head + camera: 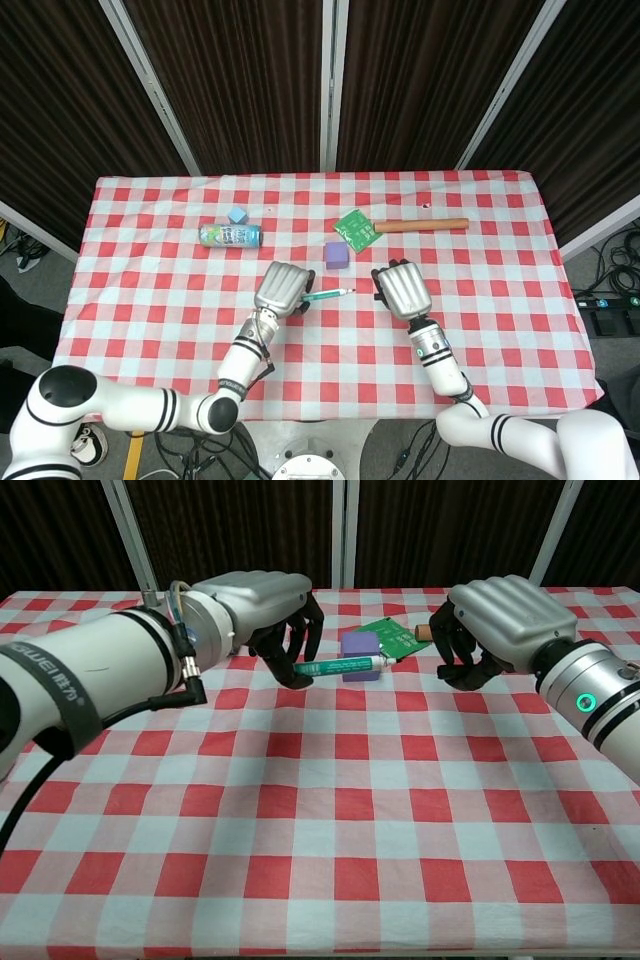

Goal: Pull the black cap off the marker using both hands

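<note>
Plainly, left hand (262,605) holding marker (338,666), label unreadable

A staged lab: dark curtains (240,80) behind a checkered-cloth table (150,300), floor cables (610,290).

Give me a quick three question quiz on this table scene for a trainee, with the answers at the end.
1. Which hand grips the marker? A) left B) right C) neither
2. True or false: the left hand and the right hand touch each other.
3. Fill in: the small blue cube lies right beside the lying ____.

Key: 1 A. 2 false, a clear gap separates them. 3 can.
</note>
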`<state>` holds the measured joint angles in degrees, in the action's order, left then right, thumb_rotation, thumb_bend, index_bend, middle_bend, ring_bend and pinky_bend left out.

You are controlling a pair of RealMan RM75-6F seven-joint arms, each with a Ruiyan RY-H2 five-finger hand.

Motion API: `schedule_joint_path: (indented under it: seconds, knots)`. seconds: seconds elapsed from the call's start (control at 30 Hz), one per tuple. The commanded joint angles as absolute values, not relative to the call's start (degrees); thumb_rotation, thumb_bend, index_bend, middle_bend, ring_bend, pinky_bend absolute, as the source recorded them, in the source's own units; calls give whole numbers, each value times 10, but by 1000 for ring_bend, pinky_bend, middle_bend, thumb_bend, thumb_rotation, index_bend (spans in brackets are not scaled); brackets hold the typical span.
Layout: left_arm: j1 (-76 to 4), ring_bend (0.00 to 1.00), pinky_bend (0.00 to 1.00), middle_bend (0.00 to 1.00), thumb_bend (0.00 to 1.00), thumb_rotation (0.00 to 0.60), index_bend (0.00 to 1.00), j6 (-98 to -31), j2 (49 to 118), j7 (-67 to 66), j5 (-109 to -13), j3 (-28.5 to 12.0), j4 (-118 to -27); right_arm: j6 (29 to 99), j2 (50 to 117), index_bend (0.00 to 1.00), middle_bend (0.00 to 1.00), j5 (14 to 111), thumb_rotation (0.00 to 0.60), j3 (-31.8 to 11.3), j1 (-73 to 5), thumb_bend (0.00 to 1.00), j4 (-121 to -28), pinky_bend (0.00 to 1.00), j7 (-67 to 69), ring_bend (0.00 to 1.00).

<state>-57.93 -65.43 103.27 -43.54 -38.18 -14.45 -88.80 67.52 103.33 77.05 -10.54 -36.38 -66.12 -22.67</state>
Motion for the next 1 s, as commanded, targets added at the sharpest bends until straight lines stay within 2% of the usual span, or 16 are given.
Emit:
schedule_joint_path:
  seconds: [0.03,0.23,0.53,0.6,0.77,0.87,1.0]
  knots:
    - [-563,562,587,602,418,600,597,-636,1026,-408,-403,-124,-873,668,1027,860,756,766,600,-99,-356,332,-646,610,-213,541]
    - [-549,562,587,602,417,600,597,-609,1030,-365,-440,-107,-845,644,1023,863,755,754,600,-91,-347,329,-611,600,-195,540]
    - [-542,562,587,602,417,600,597,-593,1036,-345,-464,-105,-831,604,1049,849,750,754,600,-83,-357,322,-558,562,-165,535]
    - [-541,562,587,602,416,600,597,-592,1035,-345,-465,-106,-832,598,1050,821,729,757,600,-82,-359,281,-555,538,-153,516]
    - [-538,562,587,602,416,600,597,-589,1034,-343,-467,-109,-831,586,1041,726,636,766,600,-76,-362,66,-560,456,-132,434]
    - [-537,562,587,602,417,600,597,-586,1035,-343,-467,-109,-829,580,1034,672,601,763,600,-77,-361,28,-568,420,-129,394]
    - [-536,562,587,602,416,600,596,-582,1037,-342,-469,-110,-825,577,1024,638,586,759,600,-79,-359,26,-580,390,-131,366]
